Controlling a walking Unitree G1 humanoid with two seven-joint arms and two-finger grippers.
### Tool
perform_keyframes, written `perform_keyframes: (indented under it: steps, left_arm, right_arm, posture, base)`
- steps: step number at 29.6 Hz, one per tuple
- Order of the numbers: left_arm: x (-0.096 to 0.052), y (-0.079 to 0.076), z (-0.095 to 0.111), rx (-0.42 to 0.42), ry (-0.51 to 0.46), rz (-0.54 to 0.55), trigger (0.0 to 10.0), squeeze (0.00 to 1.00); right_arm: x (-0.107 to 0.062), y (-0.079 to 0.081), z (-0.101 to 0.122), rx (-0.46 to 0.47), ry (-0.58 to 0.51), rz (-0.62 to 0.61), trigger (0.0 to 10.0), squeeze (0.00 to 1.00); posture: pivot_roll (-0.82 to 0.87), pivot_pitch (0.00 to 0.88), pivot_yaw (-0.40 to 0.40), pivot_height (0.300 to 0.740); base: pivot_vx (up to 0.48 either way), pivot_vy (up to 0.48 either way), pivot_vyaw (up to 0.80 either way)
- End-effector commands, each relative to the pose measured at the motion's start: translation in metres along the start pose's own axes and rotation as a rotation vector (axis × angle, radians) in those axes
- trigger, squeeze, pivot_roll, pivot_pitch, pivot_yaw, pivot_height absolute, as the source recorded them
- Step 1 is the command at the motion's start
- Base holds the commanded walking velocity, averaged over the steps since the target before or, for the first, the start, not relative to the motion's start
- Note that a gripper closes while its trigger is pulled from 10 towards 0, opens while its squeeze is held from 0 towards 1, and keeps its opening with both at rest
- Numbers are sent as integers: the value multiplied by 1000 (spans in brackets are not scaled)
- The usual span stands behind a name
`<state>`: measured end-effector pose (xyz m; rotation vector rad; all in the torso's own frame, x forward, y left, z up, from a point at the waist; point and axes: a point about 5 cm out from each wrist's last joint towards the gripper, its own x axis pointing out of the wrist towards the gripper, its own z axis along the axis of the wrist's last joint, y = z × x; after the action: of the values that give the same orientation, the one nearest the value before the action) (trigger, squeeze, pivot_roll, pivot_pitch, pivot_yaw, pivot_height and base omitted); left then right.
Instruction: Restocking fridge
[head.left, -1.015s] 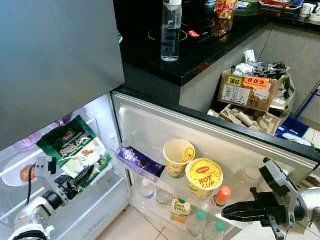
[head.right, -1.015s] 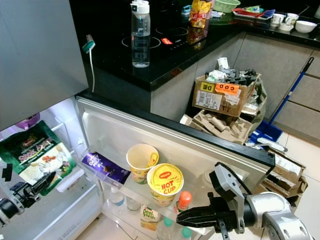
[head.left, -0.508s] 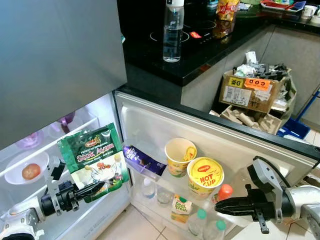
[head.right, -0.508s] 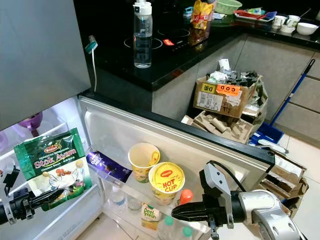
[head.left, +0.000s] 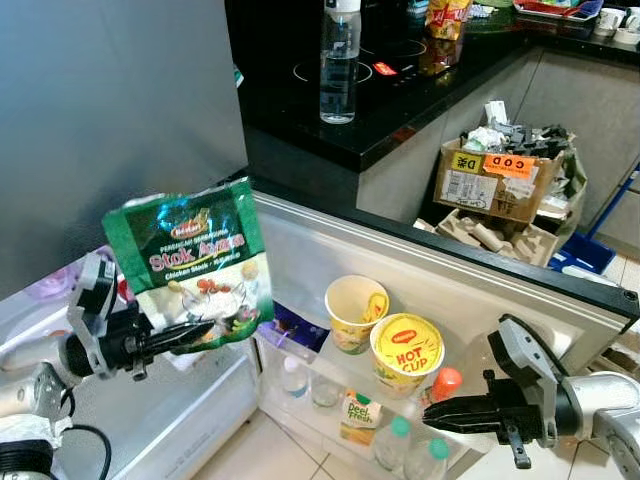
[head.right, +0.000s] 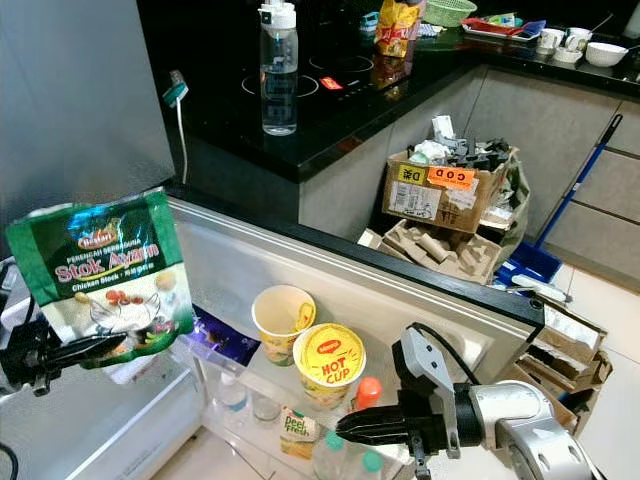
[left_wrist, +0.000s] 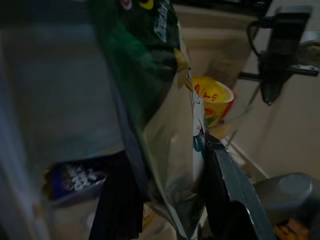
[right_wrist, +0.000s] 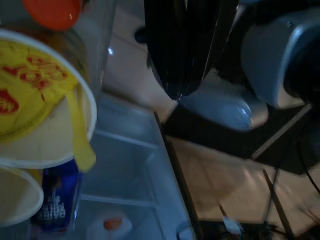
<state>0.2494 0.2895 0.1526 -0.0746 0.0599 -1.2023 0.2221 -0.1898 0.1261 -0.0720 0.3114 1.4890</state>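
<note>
Stock-powder pouch (head.left: 192, 262), green and glossy with "Stok Ayam" lettering, hangs upright in the air in front of the open fridge, pinched by its lower edge between the pressed-in fingers of the left gripper (head.left: 198, 331); in the left wrist view the two black fingers (left_wrist: 120, 197) clamp the crinkled film from either side. The fridge door (head.left: 420, 270) swings out below a black countertop (head.left: 350, 110) that carries a clear water bottle (head.left: 338, 62), and the floor is pale tile. Beside the door, toward the cabinets, sits a cardboard box (head.left: 495, 175) stuffed with scrap and marked with an orange label, with flattened cartons under it. The door shelf (head.right: 270, 385) holds, from the pouch outward, a purple chocolate bar (head.right: 218, 340), an open paper cup (head.left: 357, 313) and a yellow noodle cup (head.left: 407, 355) printed "HOT CUP"; just past the noodle cup is an orange-capped bottle (head.left: 445, 386). Below that shelf, in the lower door bin, stand a small juice carton (head.left: 358, 417) and green-capped bottles (head.left: 397, 440). The right gripper (head.left: 432, 420) hovers low beside the orange-capped bottle, its fingers drawn together to a point and gripping nothing. The pouch's front shows pictured meat and vegetables on a white lower panel.
</note>
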Motion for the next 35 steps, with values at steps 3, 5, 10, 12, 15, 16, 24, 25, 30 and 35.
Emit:
perform_keyframes:
  steps: [3,5,10,12,15,16,24,25,30,35]
  left_arm:
    - [9,-7,4,3,21,-78,10000,0]
    - [18,-10,-1,-16,18,-110,10000,0]
    - [37,-18,-3,-30,-23,-191,10000,0]
    - [41,-18,0,-17,-37,-208,10000,0]
    - [49,-16,11,42,-90,-223,10000,0]
    - [53,-16,21,79,-138,-227,10000,0]
    - [75,-21,59,185,-357,-271,10000,0]
    - [77,-21,61,192,-370,-269,10000,0]
    - [92,-16,66,159,-461,-249,10000,0]
    - [112,-11,63,142,-508,-212,10000,0]
  right_arm:
    - [0,1,16,-28,-78,28,10000,0]
    - [-1,0,21,-37,-108,23,10000,0]
    - [-4,-7,44,-83,-277,-32,10000,0]
    - [-6,-9,54,-100,-348,-51,10000,0]
    - [-11,-13,73,-129,-480,-76,10000,0]
    - [-13,-15,82,-146,-529,-92,10000,0]
    - [-30,-38,124,-236,-751,-292,10000,0]
    - [-31,-39,127,-242,-754,-301,10000,0]
    - [-25,-49,135,-278,-698,-389,10000,0]
    - [-21,-59,150,-302,-706,-434,10000,1000]
  posture:
    - [-74,0,-22,740]
    - [-74,0,-22,740]
    - [-80,0,-23,740]
    - [-81,0,-22,740]
    - [-83,0,-21,740]
    - [-82,0,-25,740]
    - [-85,0,-29,740]
    - [-85,0,-29,740]
    - [-85,0,-32,740]
    - [-89,0,-33,740]
  base:
    - [0,0,0]
    - [0,0,0]
    - [0,0,0]
    - [0,0,0]
    - [0,0,0]
    - [0,0,0]
    - [0,0,0]
    - [0,0,0]
    - [0,0,0]
    - [0,0,0]
